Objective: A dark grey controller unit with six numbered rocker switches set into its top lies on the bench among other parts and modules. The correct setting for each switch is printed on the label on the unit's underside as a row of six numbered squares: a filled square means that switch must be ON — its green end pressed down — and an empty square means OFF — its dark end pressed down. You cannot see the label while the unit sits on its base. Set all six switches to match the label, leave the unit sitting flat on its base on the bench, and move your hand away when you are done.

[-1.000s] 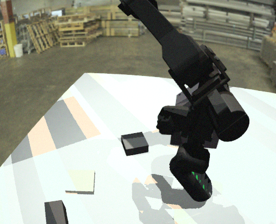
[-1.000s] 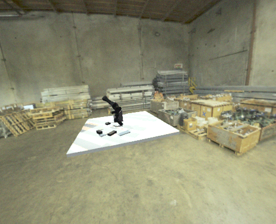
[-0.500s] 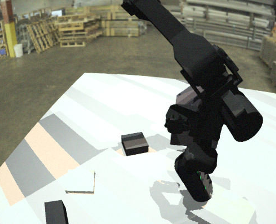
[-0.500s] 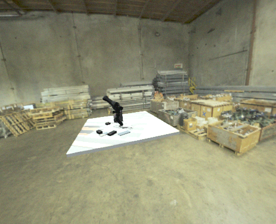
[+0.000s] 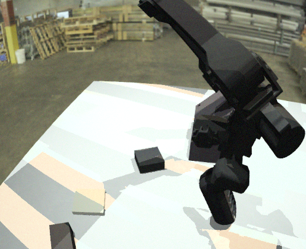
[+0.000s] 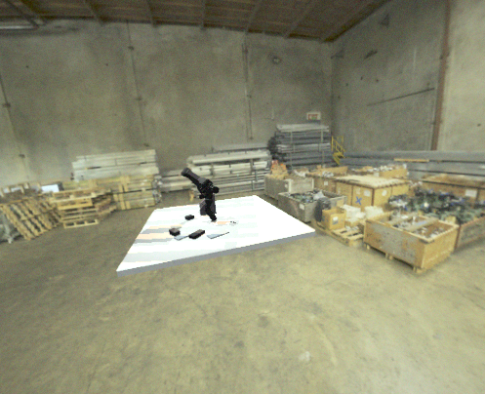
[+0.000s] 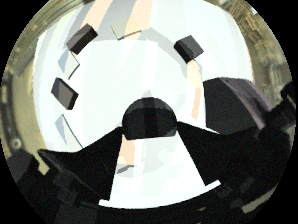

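Observation:
The dark grey controller unit (image 5: 218, 204) (image 6: 213, 216) (image 7: 150, 114) is a long body with rounded ends. My gripper (image 5: 223, 182) (image 7: 149, 127) is shut on it, with a finger on either side in the wrist view. In the top view the unit is held steeply tilted, its lower end close to the bench over a small shadow. A thin strip of the ribbed switch face shows along its right edge; I cannot read the switch positions. No label squares are visible in any view.
A black block (image 5: 150, 163) (image 7: 189, 48), a pale flat plate (image 5: 88, 203) (image 7: 125, 31) and a dark block (image 5: 61, 235) (image 7: 81, 39) lie away from the unit. Another dark block (image 7: 65, 92) (image 6: 196, 234) lies farther along. A big dark box (image 5: 199, 152) (image 7: 225, 105) stands behind the arm.

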Robot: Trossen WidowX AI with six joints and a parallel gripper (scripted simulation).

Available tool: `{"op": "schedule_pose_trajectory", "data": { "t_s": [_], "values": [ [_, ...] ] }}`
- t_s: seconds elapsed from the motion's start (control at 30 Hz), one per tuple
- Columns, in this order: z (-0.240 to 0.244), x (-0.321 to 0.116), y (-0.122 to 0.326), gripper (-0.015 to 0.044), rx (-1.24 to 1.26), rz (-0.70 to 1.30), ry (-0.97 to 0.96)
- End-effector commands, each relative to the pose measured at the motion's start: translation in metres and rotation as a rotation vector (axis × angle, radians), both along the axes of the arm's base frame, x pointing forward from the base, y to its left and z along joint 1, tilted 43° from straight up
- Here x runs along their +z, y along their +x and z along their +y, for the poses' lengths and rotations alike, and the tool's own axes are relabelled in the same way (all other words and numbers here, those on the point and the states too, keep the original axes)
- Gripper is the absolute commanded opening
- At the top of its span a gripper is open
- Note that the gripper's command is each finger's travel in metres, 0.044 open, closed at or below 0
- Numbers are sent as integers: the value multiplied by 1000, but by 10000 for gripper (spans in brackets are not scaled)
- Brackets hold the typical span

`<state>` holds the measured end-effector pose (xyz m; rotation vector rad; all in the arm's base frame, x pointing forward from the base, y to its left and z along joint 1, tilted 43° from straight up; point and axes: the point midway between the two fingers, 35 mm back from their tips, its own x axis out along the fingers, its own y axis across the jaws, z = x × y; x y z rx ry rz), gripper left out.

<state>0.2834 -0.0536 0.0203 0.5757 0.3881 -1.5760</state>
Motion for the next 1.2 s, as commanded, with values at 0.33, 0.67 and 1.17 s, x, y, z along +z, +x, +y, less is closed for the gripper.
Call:
{"op": "schedule_pose_trajectory", "data": {
  "t_s": [0.33,0.67,1.17],
  "values": [
    [11,-12,1,338,-13,2,-22],
    [18,-17,3,338,-14,4,-38],
    [27,-24,4,338,-12,1,-6]
  ]
}}
